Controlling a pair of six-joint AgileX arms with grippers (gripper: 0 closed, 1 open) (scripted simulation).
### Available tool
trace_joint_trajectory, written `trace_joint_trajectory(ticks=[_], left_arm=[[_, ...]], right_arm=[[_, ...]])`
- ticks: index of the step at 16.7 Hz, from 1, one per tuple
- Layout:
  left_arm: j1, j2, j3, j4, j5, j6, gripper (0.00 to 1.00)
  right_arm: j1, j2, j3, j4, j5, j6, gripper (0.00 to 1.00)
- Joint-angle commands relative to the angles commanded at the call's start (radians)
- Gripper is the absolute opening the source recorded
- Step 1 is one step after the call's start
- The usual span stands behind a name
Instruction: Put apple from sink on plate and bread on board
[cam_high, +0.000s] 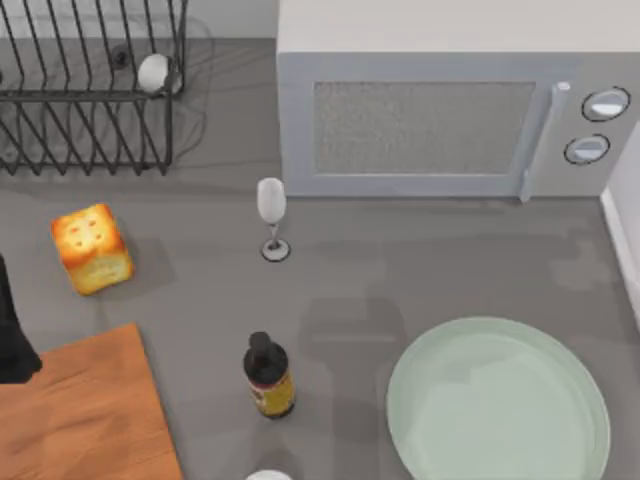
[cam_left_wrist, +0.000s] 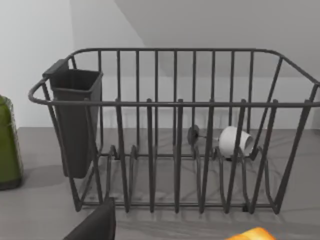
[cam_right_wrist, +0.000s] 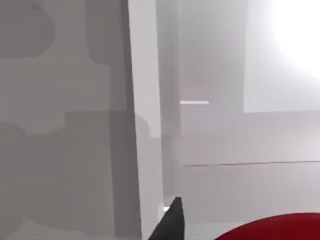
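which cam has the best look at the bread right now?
Top view: the whole bread sits on the counter, beyond the board. The left wrist view catches just an orange sliver at the frame edge.

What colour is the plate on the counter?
Pale mint green, plain with no pattern; the plate shows best in the top view.

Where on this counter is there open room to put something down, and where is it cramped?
The pale mint-green round plate is bare, and so is the orange-brown wooden cutting board apart from the dark left arm at its left edge. Grey counter lies open between the microwave and the plate. It is tighter around the wine glass, dark bottle and golden bread cube.
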Motion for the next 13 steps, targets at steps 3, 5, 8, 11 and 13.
trace_joint_trajectory(ticks=[3,5,8,11,13], left_arm=[[0.000,0.000,0.000,0.000,0.000,0.000,1.00],[0.000,0.000,0.000,0.000,0.000,0.000,1.00],[0.000,0.000,0.000,0.000,0.000,0.000,1.00],[0.000,0.000,0.000,0.000,0.000,0.000,1.00],[0.000,0.000,0.000,0.000,0.000,0.000,1.00]], right_arm=[[0.156,-0.080,-0.016,-0.066,0.004,0.161,0.00],[0.270,-0.121,-0.027,-0.111,0.005,0.273,0.00],[0.440,-0.156,-0.039,-0.171,0.005,0.434,0.00],[0.590,-0.169,-0.044,-0.220,0.003,0.571,0.00],[0.667,-0.171,-0.043,-0.242,0.001,0.640,0.00]])
